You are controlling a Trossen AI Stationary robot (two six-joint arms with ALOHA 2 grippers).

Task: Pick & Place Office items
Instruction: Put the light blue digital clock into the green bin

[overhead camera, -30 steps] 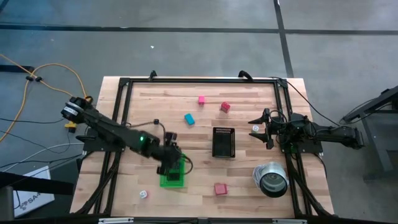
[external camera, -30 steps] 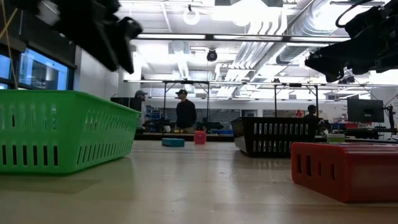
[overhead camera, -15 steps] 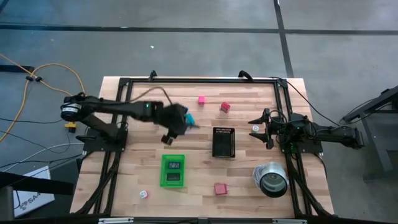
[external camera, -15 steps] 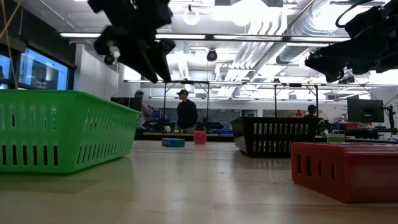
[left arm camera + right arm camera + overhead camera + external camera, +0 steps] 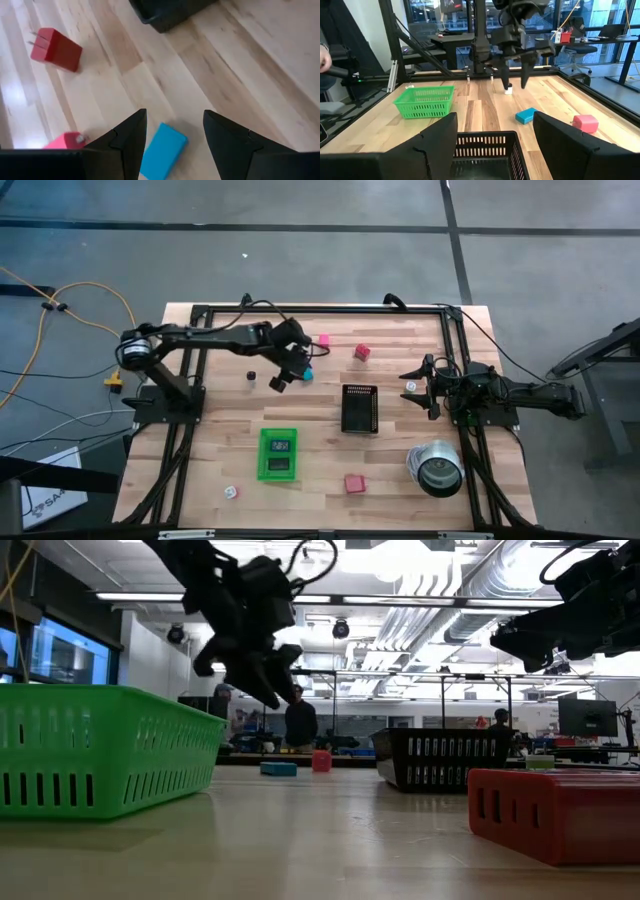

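While the right gripper [image 5: 421, 389] waits with its fingers spread wide and empty near the right edge of the wooden table [image 5: 400, 465], the left gripper [image 5: 291, 373] hangs above the far middle of the table, its two dark fingers [image 5: 125, 140] parted and holding nothing. In the left wrist view the light blue block [image 5: 163, 150] lies flat on the wood right below the gap between those fingers, not touched by either one. From above, that light blue block [image 5: 307, 372] shows just at the gripper's tip. A pink block [image 5: 324, 339] sits a little farther back, and a red block [image 5: 361, 352] lies to its right, both apart from the gripper. The black tray [image 5: 359, 408] stands in the middle of the table, between the two arms. The green tray [image 5: 278, 453] sits nearer the front, with two dark pieces inside it. Another pink block [image 5: 353, 483] rests near the front edge, to the right of the green tray, and a small white piece [image 5: 231, 492] lies to its left. A small black piece [image 5: 252, 376] sits on the wood under the left arm. The silver can [image 5: 436, 467] lies at the front right. In the low view, people [image 5: 297, 720] stand far off in the room behind the table.
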